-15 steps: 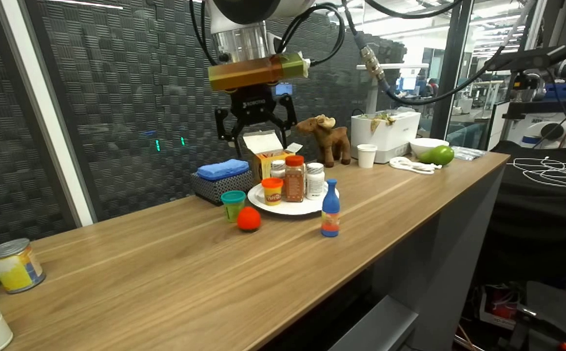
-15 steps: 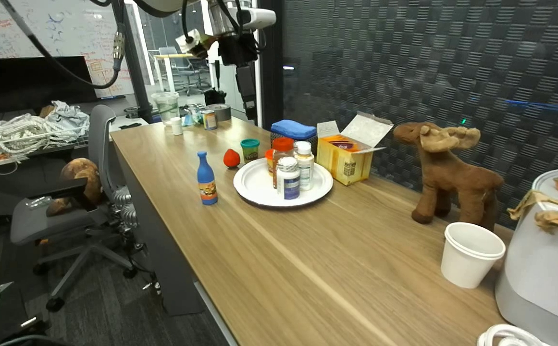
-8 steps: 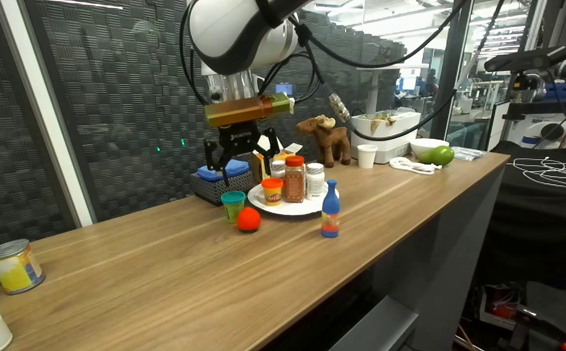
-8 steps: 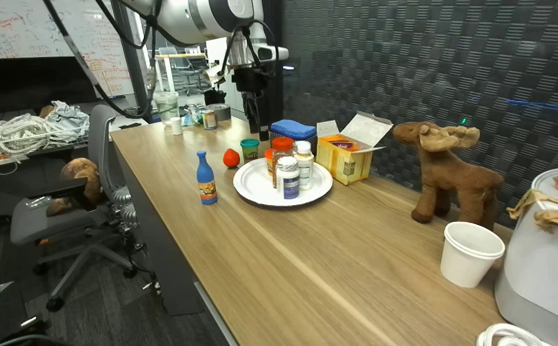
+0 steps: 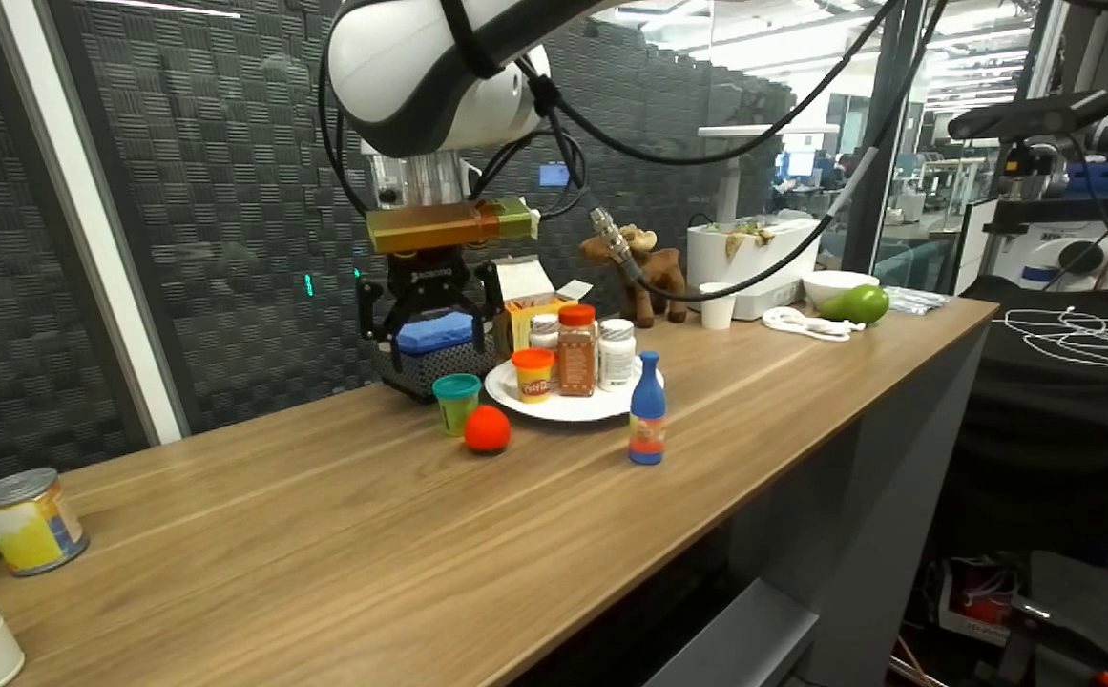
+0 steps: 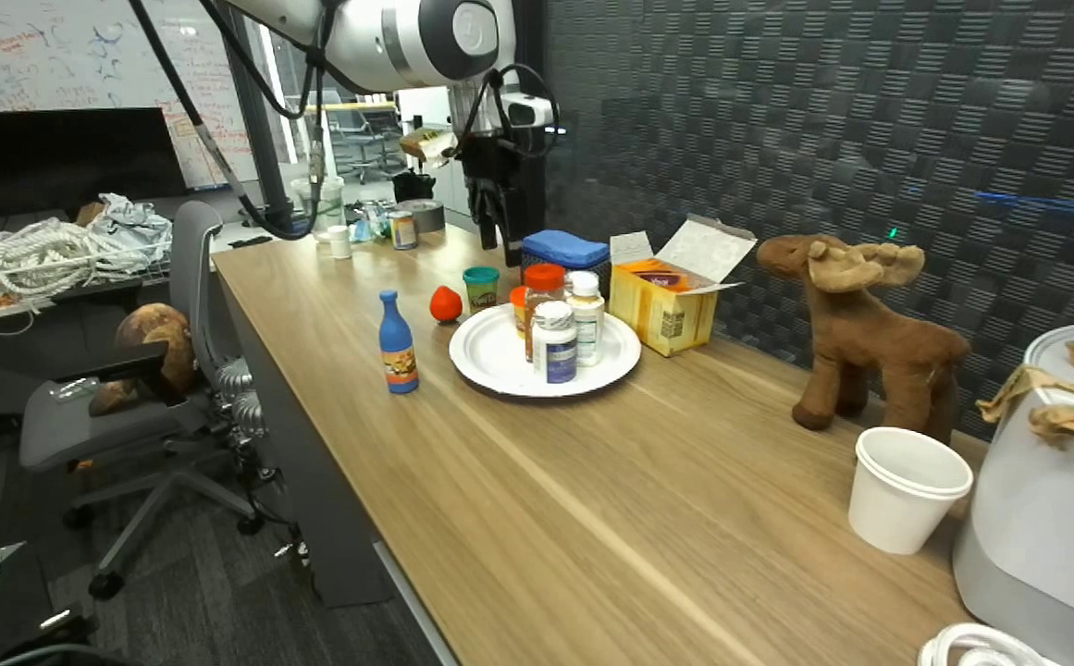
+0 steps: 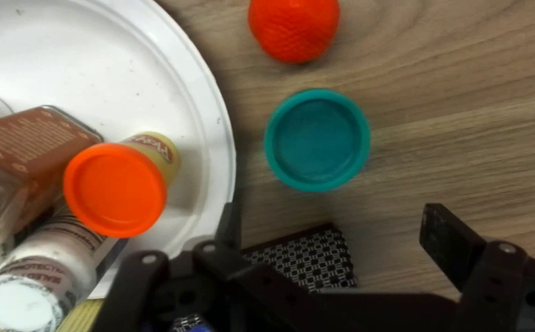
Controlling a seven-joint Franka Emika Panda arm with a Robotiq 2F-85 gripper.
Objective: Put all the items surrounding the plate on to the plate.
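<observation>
In an exterior view, the black pincer (image 5: 440, 351) hangs spread; rightward on the wood-grained table (image 5: 372, 534): teal-lidded tub (image 5: 456, 405), red strawberry (image 5: 487, 428), round plate (image 5: 568, 410) bearing jars (image 5: 576, 358), slim blue bottle (image 5: 647, 410). The wrist view alone shows the strawberry's dimples.

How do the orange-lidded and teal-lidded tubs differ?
The orange-lidded tub has a yellow body, the teal-lidded tub a green one. The orange-lidded tub stands on the plate, the teal-lidded tub on the table beside it. Both are upright and lidded.
</observation>
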